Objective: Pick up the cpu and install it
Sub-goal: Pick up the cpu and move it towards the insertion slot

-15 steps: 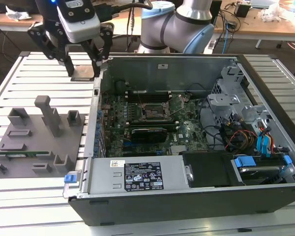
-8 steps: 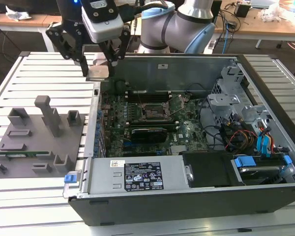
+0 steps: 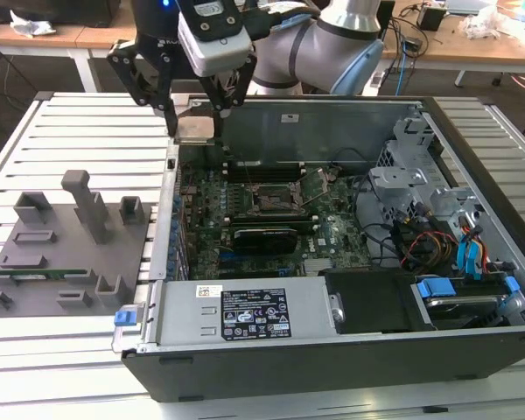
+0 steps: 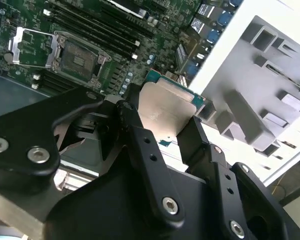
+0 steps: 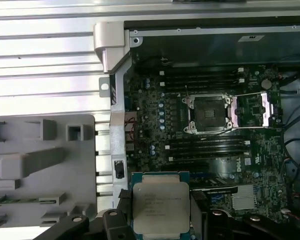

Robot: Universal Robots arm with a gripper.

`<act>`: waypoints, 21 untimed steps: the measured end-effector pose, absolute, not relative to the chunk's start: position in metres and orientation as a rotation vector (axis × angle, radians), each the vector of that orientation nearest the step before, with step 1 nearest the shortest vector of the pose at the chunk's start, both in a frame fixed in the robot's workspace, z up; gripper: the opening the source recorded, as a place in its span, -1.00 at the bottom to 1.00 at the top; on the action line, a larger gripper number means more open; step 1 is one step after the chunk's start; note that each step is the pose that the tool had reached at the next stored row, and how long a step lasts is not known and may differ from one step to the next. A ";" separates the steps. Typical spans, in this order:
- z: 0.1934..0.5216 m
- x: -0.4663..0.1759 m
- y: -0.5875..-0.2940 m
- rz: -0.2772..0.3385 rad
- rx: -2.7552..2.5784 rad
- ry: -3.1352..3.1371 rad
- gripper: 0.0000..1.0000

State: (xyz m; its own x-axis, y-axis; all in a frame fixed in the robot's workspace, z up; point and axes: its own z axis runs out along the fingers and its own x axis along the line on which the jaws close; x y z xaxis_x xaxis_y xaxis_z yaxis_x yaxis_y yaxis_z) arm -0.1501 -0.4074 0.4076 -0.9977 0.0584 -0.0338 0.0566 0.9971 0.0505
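Note:
My gripper (image 3: 196,121) is shut on the cpu (image 3: 198,129), a flat square chip with a silver-grey top. It hangs above the back corner of the open computer case, on the exterior view's left. Both wrist views show the cpu (image 4: 167,105) (image 5: 160,204) clamped edge to edge between the black fingers (image 4: 135,125). The open black-framed motherboard socket (image 3: 276,198) (image 5: 208,112) (image 4: 75,57) lies lower in the case, with its metal lid (image 5: 252,110) swung aside. The cpu is clear of the socket, up at the case wall (image 3: 171,166).
A grey fixture tray (image 3: 61,254) on the slatted table holds a green memory stick (image 3: 35,273). Inside the case are memory slots (image 5: 205,82), a power supply (image 3: 245,311), a drive cage (image 3: 420,188) and loose cables (image 3: 420,241).

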 end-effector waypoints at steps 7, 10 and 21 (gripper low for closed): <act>0.408 -0.137 -0.407 0.077 0.089 3.104 0.09; 0.408 -0.133 -0.407 0.077 0.089 3.104 0.09; 0.408 -0.104 -0.407 0.077 0.089 3.104 0.09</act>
